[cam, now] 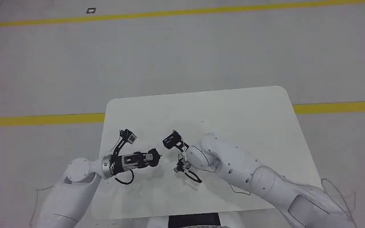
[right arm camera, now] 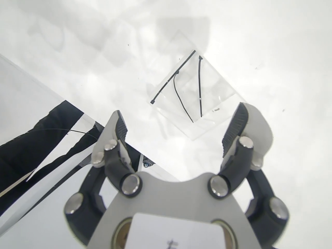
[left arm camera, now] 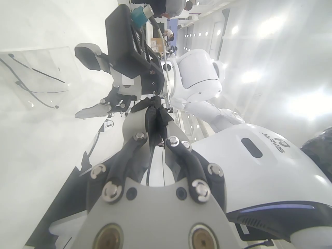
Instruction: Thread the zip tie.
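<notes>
Zip tie (left arm camera: pixel 149 168): a thin black strip runs back between the grey metal fingers of the left hand (left arm camera: pixel 154 115), which are pressed together on it. The pinched end is a dark blur, so head and tail cannot be told apart there.

From above, the left hand (cam: pixel 156 157) sits over the white, round-cornered surface (cam: pixel 256 108), left of the middle and toward the near edge. It points at the other arm's hand just beside it.

The right hand (right arm camera: pixel 180 111) is spread wide, its ribbed black pads (right arm camera: pixel 234 123) well apart. The left wrist view shows this hand side-on (left arm camera: pixel 85 85), tilted down at the surface.

Beyond the right hand, flat on the surface and away from its edge, lies a clear plastic sleeve (right arm camera: pixel 215 89). It holds three spare ties (right arm camera: pixel 173 77), all black: one straight, one thinner and curved, and one nearly straight with a small head at its end.

The left wrist view catches the same sleeve (left arm camera: pixel 44 60) at a low slant. There it looks glossy, the ties read as dark lines, and one side is cut off at the frame.
</notes>
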Robot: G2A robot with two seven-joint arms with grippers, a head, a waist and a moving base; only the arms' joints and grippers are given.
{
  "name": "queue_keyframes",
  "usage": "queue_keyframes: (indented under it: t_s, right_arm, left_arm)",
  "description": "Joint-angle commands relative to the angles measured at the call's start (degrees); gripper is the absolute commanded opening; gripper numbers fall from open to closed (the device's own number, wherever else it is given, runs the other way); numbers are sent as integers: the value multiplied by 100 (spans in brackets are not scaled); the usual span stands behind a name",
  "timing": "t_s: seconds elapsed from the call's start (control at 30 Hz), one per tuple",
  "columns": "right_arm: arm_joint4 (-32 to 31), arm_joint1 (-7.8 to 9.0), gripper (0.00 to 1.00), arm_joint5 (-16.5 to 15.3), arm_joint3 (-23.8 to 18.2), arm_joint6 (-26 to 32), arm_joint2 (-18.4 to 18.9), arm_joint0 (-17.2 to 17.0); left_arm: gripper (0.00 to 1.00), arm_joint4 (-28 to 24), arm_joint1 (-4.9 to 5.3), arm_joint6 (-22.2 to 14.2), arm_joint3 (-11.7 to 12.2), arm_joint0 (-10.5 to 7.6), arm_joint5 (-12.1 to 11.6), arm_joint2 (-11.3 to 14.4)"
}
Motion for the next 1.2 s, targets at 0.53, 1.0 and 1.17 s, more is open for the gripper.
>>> queue_keyframes:
  t_s: [0.53,1.0,1.17]
  right_arm:
    - [-170,-154,0,-105,418,-32,2,-2]
    - [-107,-363,8,-245,1131,-281,-27,93]
    - [-79,-442,7,-297,1336,-319,-41,142]
  left_arm:
    - [0,0,0,0,0,0,0,0]
    - [0,0,0,0,0,0,0,0]
    - [0,0,0,0,0,0,0,0]
